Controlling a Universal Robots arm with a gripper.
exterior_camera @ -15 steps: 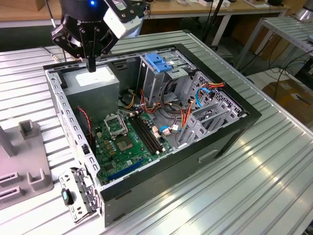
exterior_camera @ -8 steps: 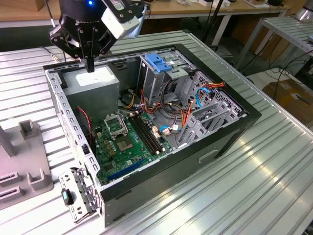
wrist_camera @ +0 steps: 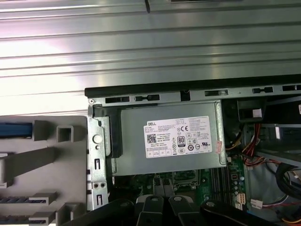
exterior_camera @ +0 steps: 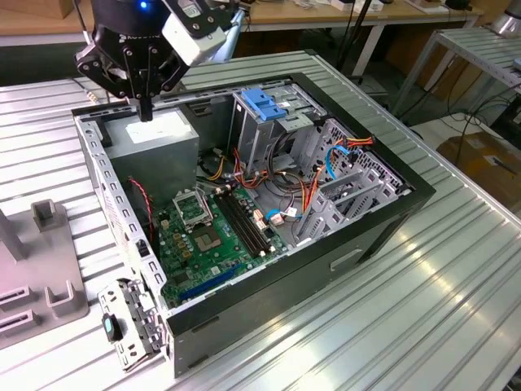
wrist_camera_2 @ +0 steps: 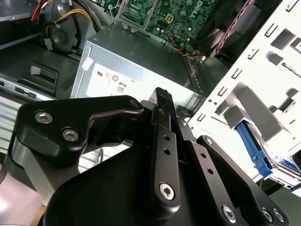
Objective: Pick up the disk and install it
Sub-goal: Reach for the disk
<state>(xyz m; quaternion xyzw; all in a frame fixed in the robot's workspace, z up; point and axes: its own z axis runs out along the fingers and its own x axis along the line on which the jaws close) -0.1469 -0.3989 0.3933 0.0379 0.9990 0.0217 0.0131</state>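
1. The disk point(wrist_camera: 14, 129) sits in the grey holder point(wrist_camera: 47, 160) on the bench, just beside the open computer case point(exterior_camera: 407, 191). In the first wrist view I see its blue edge. In the second wrist view the disk point(wrist_camera_2: 256, 148) appears as a blue strip with a bit of white label next to it.
2. I judge it stiff, rather heavy for its size and sensitive to shock, with smooth metal faces. I would take hold across the two long framed edges, near the middle.
3. The gripper point(exterior_camera: 145, 112) is closed with nothing between the fingers. It hangs over the grey power supply box point(exterior_camera: 159, 138) inside the case, apart from the disk.
4. A blue latch point(exterior_camera: 264, 102) sits on the drive cage, with many loose cables point(exterior_camera: 285, 216) below it.
5. The bench point(exterior_camera: 440, 309) is ribbed metal, so I expect things to slide easily on it. Behind it I see other tables point(exterior_camera: 366, 16) and a cardboard box point(exterior_camera: 480, 155) on the floor.
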